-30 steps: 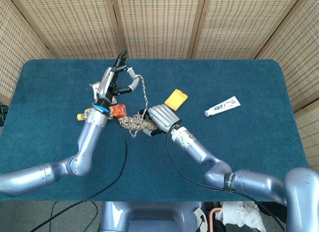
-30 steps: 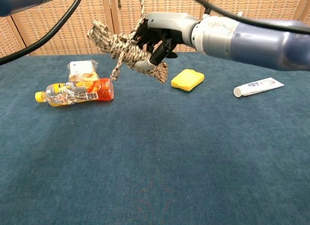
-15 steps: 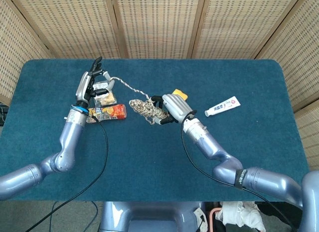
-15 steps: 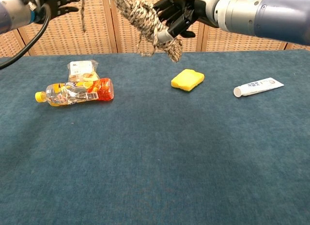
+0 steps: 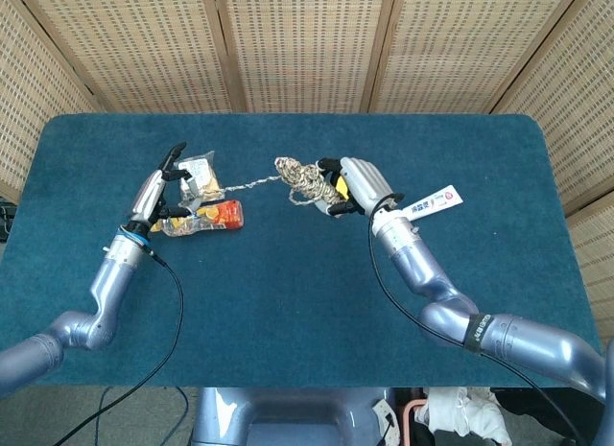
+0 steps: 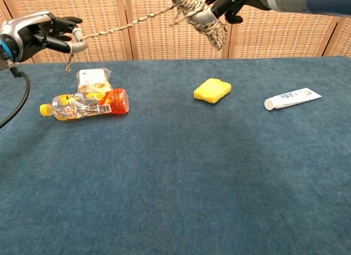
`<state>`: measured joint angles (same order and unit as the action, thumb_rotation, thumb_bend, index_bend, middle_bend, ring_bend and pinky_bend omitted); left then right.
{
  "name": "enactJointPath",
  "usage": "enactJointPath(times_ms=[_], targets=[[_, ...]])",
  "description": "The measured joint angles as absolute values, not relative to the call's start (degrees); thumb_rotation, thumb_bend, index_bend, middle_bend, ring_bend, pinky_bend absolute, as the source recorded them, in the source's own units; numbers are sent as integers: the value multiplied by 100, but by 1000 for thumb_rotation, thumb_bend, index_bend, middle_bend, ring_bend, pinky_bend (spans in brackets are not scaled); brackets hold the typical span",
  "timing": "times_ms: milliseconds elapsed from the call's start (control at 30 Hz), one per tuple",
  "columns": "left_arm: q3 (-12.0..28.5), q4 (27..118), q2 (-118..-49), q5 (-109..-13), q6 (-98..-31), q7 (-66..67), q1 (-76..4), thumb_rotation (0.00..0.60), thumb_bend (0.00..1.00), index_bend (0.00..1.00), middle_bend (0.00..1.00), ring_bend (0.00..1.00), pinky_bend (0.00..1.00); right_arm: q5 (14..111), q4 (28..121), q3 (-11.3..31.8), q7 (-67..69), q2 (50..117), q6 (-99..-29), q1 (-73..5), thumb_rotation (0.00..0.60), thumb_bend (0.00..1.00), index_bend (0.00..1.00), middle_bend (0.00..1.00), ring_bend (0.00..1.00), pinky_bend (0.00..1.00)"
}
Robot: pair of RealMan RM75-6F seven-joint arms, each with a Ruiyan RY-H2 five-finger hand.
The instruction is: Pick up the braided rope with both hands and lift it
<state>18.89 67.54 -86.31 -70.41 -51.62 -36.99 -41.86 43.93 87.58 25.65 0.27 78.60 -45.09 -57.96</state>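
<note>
Bottle [image 6: 85, 104] left on table [image 6: 181, 178], sponge [image 6: 212, 89] mid, tube [image 6: 292, 98] right.

Under your left hand [image 6: 41, 35] the crushed plastic bottle with orange label [image 6: 85, 105] and the small clear snack bag [image 6: 92, 78], yellow sponge block [image 6: 212, 89] mid-table, white toothpaste tube [image 6: 292, 98] at right, bare blue cloth table [image 6: 181, 189] in front.

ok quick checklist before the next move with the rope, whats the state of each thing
1. Left hand pinches the thin end of the braided rope: ok.
2. Right hand grips the bundled part: ok.
3. Rope off the table, strand stretched between the hands: ok.
4. Loose tail hanging by the left hand stays above the bottle and snack packet: ok.
5. Yellow sponge and toothpaste tube lie apart from the rope: ok.
6. How firm the left pinch is: cannot tell.
</note>
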Motion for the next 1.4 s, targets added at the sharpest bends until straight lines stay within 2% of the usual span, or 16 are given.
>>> enactJointPath(times_ms=[167, 367, 800, 833, 867, 900, 933, 967, 1000, 1033, 1233, 1400], targets=[[1465, 6743, -8501, -7716, -5393, -3625, -4093, 600, 856, 890, 0, 0, 0, 3687, 8857, 2476, -663, 7771, -4809, -5956, 600, 892, 695, 774, 647, 856], [1161, 6960, -8336, -8092, -5647, -3200, -4023, 600, 856, 889, 0, 0, 0, 2946, 9052, 2423, -1321, 7662, -5155, -6181, 600, 892, 695, 774, 647, 856], [1076, 7219, -8165, -8100, -5758, -3102, -3960, 600, 856, 889, 0, 0, 0, 2780, 9241, 2299, -1742, 7594, -5393, -6308, 600, 892, 695, 774, 647, 856], [1079, 7244, -8152, -8094, -5763, -3109, -3957, 600, 839, 863, 0, 0, 0, 2792, 9267, 2291, -1759, 7594, -5407, -6310, 600, 892, 695, 774, 647, 856], [1075, 7278, -8125, -8097, -5768, -3104, -3953, 600, 727, 747, 0, 0, 0, 2812, 9307, 2282, -1781, 7590, -5430, -6313, 600, 892, 695, 774, 647, 856], [1061, 7302, -8096, -8109, -5767, -3084, -3951, 600, 592, 600, 0, 0, 0, 2833, 9340, 2275, -1806, 7585, -5452, -6315, 600, 892, 695, 774, 647, 856], [1045, 7330, -8060, -8122, -5761, -3046, -3950, 600, 341, 336, 0, 0, 0, 2858, 9366, 2265, -1838, 7579, -5476, -6318, 600, 892, 695, 774, 647, 856], [1025, 7381, -8000, -8133, -5752, -2969, -3945, 600, 128, 120, 0, 0, 0, 2894, 9399, 2250, -1890, 7570, -5509, -6324, 600, 892, 695, 774, 647, 856], [1012, 7430, -7947, -8137, -5750, -2897, -3939, 600, 43, 31, 0, 0, 0, 2922, 9425, 2239, -1932, 7563, -5536, -6329, 600, 892, 695, 774, 647, 856], [1005, 7488, -7888, -8138, -5754, -2812, -3929, 600, 0, 0, 0, 0, 0, 2948, 9452, 2229, -1969, 7556, -5566, -6335, 600, 892, 695, 774, 647, 856], [981, 7902, -7458, -8039, -6059, -1839, -3711, 600, 0, 0, 0, 0, 0, 3207, 9564, 2108, -2192, 7551, -5729, -6347, 600, 892, 695, 774, 647, 856], [932, 8538, -6959, -7545, -6488, -399, -3273, 600, 0, 0, 0, 0, 0, 3538, 9597, 1938, -2432, 7568, -5892, -6326, 600, 892, 695, 774, 647, 856]])
